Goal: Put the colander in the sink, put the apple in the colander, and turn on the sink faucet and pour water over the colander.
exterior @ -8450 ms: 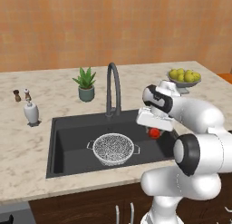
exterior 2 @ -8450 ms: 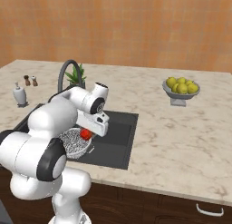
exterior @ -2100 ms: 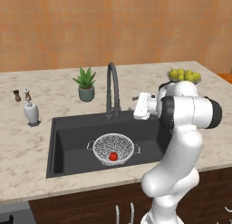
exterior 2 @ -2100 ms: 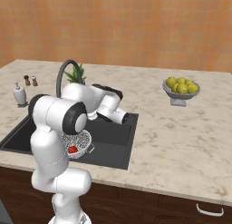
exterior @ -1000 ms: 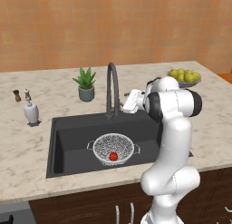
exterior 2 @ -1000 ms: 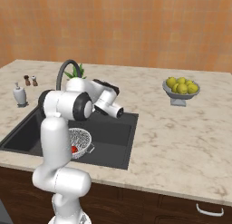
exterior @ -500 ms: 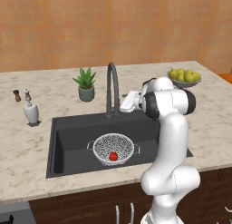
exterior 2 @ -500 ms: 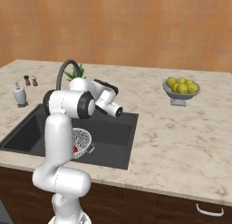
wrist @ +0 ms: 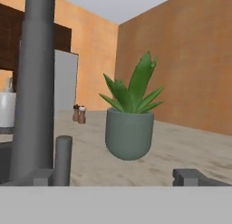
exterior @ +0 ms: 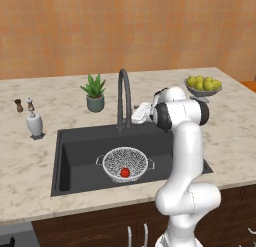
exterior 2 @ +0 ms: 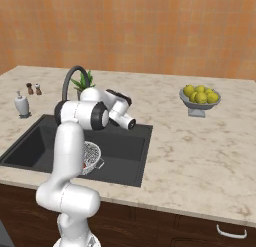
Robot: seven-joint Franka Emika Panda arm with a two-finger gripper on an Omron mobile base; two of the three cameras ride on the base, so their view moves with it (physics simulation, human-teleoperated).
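Soap bottle (exterior: 34, 125): on the counter (exterior: 30, 161) left of the sink.
Sink (exterior: 75, 156): holds the colander on its floor.
Colander (exterior: 125, 162): in the sink, near the middle; that step looks done.
Apple (exterior: 125, 172): inside the colander; that step looks done too.
Plant (exterior: 94, 93): behind the sink, left of the faucet.
Faucet (exterior: 123, 98): at the sink's far edge; no water runs, so turning it on is left.
Gripper (exterior: 139, 114): jaws wide apart, holding nothing, just right of the faucet's base.
Fruit bowl (exterior: 203, 87): far right on the counter.
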